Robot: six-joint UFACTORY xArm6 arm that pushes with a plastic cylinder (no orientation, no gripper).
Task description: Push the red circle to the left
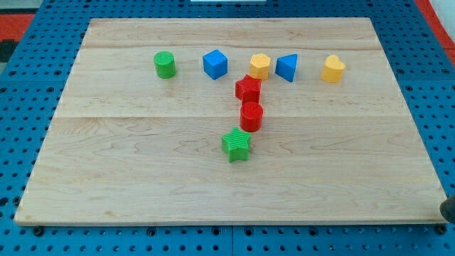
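The red circle (252, 116) stands near the middle of the wooden board (128, 171). A red star (248, 88) touches it from the view's top side. A green star (237, 144) sits just below it, slightly to the left. A dark rounded shape (448, 210) shows at the view's right edge, off the board's bottom right corner. I cannot tell if it is my tip. It is far from the red circle.
A row runs along the view's top: a green circle (165, 65), a blue cube (215, 64), a yellow hexagon (259, 66), a blue triangle (287, 67) and a yellow block (332, 69). Blue pegboard (21, 85) surrounds the board.
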